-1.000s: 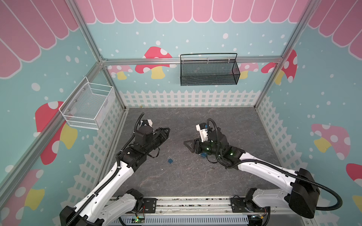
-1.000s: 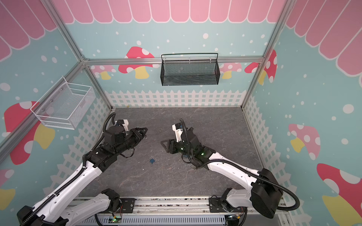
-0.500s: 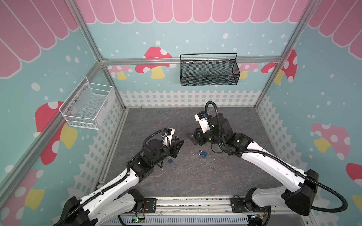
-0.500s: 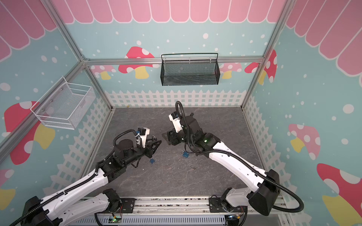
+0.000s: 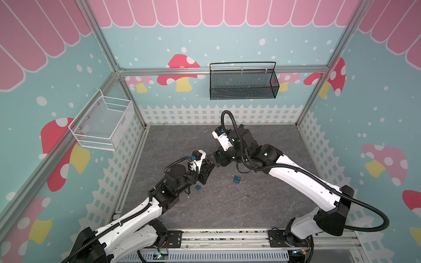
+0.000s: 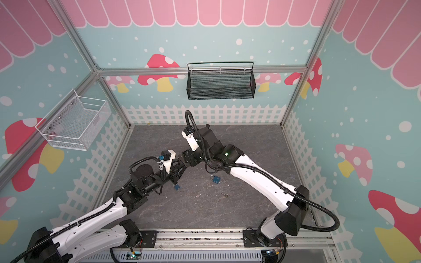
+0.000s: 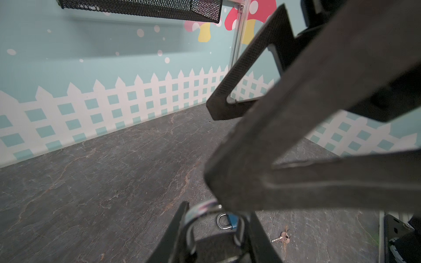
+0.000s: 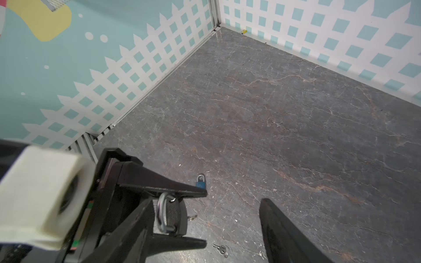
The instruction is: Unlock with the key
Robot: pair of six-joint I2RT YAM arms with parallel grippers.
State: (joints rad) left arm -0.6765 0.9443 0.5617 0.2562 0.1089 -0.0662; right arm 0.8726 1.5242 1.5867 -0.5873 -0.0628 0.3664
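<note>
On the dark grey surface (image 5: 182, 141) of a fence-papered cell, a small silver key (image 5: 246, 194) lies loose nearest the front, with a second key (image 6: 197, 195) to its left. Just behind them lie a blue padlock (image 5: 237, 179), below the right arm, and a smaller blue padlock (image 5: 197, 187), just beside the left hand (image 5: 206, 170). Above the locks, the two hands meet almost tip to tip at mid-surface. The left hand is closed on a dark padlock (image 8: 175, 214) with a silver shackle and holds it clear of the surface. The right hand (image 5: 213, 157) has its jaws spread wide, with nothing in them, close to the held lock. On the far wall hangs a black mesh basket (image 5: 242, 82), and a white wire basket (image 5: 100, 127) hangs on the left wall.
</note>
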